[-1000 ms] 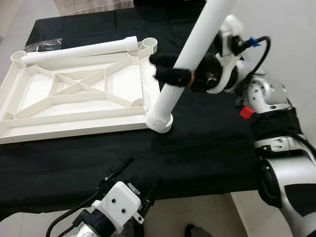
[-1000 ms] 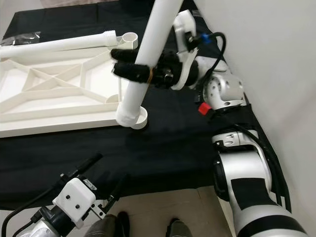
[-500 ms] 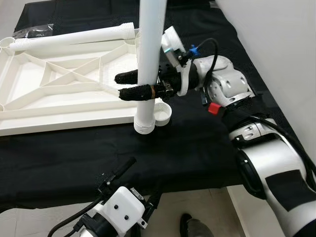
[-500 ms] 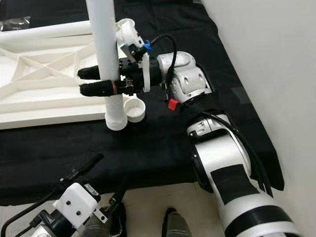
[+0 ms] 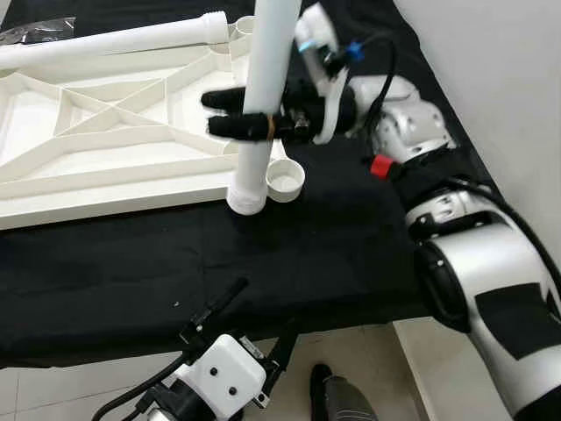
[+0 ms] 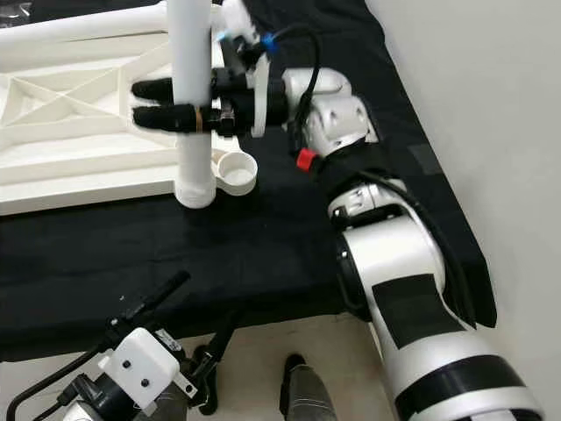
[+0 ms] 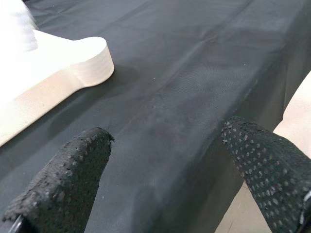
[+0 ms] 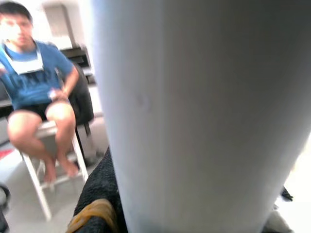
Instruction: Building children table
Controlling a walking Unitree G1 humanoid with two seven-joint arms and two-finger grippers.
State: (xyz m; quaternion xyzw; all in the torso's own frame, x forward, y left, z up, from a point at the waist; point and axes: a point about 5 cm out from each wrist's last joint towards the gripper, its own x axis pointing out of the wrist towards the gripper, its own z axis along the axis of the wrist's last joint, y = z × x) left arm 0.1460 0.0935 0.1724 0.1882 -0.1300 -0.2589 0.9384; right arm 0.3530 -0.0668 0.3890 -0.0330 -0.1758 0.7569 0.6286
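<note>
The right gripper (image 5: 238, 114) is clamped on a white leg (image 5: 263, 79), holding it nearly upright so its threaded lower end can go into a corner socket (image 5: 285, 178) of the tabletop (image 5: 131, 180). The tabletop lies upside down, ribs up, on the black cloth (image 5: 333, 246) near its far edge. The leg's lower end sits just beside the socket, not yet in it by my judgement, so it needs shifting over the ring before it can be seated. A second leg (image 5: 114, 39) lies flat along the tabletop's far edge, waiting. The left gripper (image 7: 160, 179), fingers apart and holding nothing, hovers over the cloth's near edge. A seated person (image 8: 39, 92) shows past the leg in the right wrist view.
</note>
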